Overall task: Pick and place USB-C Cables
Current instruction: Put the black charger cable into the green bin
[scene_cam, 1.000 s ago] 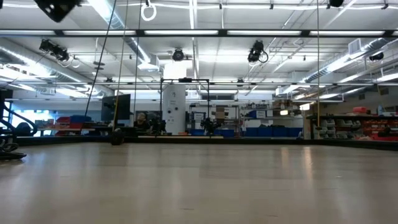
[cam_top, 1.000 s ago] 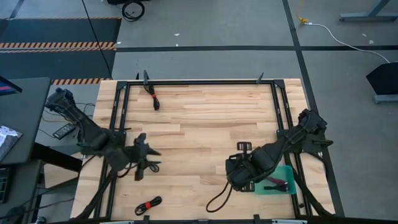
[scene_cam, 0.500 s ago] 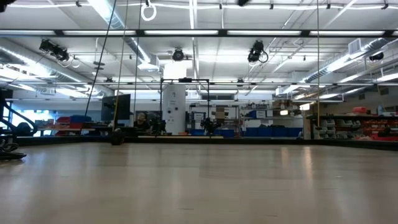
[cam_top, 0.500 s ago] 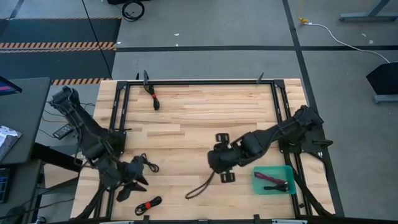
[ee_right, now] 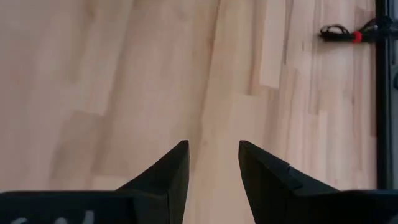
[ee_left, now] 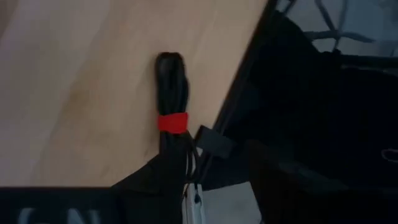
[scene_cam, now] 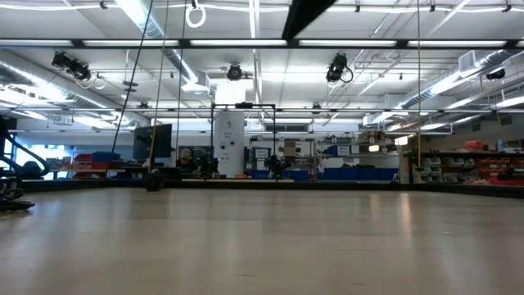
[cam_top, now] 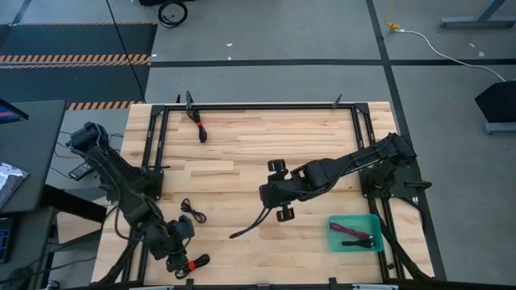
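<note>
A black USB-C cable bundle with a red tie (cam_top: 193, 263) (ee_left: 171, 99) lies flat near the table's near-left corner. My left gripper (cam_top: 177, 254) (ee_left: 208, 171) is open right over its end. Another black bundle (cam_top: 192, 213) lies just beyond it. A third bundle with a red tie (cam_top: 200, 129) (ee_right: 348, 32) lies by the far edge. The teal tray (cam_top: 372, 219) at the near right holds maroon and red-tied bundles (cam_top: 352, 234). My right gripper (cam_top: 264, 193) (ee_right: 211, 155) is open above bare wood mid-table. My left gripper is over the red-tied bundle's end (ee_left: 180, 146) with its fingers open, coming from above and along the bundle. The left finger hides that end, so I cannot tell whether it touches. The bundle lies flat on the table.
A black metal frame (cam_top: 258, 106) runs round the table, with rails along the left and right sides. A thick black wire (cam_top: 248, 226) trails from my right arm onto the wood. A dark arm part (scene_cam: 307, 16) shows at the low view's top.
My left gripper has moved from beside the untied black bundle toward the table's near edge and now stands over the red-tied bundle. My right gripper has left the teal tray and swung toward the table's left and far side to mid-table, dragging its wire along.
</note>
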